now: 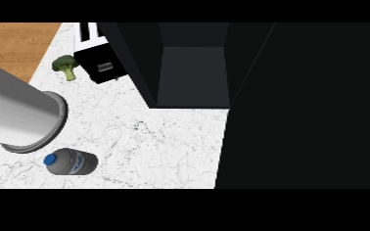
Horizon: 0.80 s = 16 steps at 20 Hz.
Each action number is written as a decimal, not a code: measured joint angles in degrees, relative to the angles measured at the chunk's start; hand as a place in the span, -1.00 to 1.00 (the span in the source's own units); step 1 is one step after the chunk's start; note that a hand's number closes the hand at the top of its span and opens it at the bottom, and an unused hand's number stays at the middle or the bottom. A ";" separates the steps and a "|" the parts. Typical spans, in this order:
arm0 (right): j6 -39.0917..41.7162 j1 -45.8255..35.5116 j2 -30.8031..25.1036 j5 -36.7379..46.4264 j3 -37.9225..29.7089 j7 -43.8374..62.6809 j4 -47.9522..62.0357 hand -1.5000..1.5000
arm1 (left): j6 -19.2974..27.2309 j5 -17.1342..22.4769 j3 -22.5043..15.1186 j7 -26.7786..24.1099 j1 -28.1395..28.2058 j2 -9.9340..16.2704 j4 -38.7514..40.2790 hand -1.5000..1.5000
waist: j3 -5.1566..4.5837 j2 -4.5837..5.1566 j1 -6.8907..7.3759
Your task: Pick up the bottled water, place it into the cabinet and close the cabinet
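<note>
Head view, bottled water (71, 161) upright on counter (159, 147), beside grey cylinder (25, 110)

worktop (159, 147): bottled water (71, 161) near the grey cylinder | broccoli (66, 67) far left | cabinet (192, 68) open, interior dark, seemingly bare

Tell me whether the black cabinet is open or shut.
Open. The black cabinet shows a dark hollow interior with its door swung out to the right, above the white marble counter.
</note>
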 measured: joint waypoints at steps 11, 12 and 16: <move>-4.15 -0.93 1.10 2.72 8.01 3.02 -0.14 -1.00 | -1.63 -0.07 3.61 -1.33 -0.64 0.70 4.76 -1.00 | -0.03 0.01 -0.36; -4.27 -1.08 0.79 2.73 7.75 3.16 -0.24 -1.00 | -1.86 0.48 4.12 -1.17 -0.64 0.69 4.86 -1.00 | -0.04 0.02 -0.36; -5.59 -3.69 0.54 3.15 7.86 5.38 -0.14 -1.00 | -2.51 2.32 6.15 -2.68 -1.24 0.39 7.94 -1.00 | -0.05 0.02 -0.32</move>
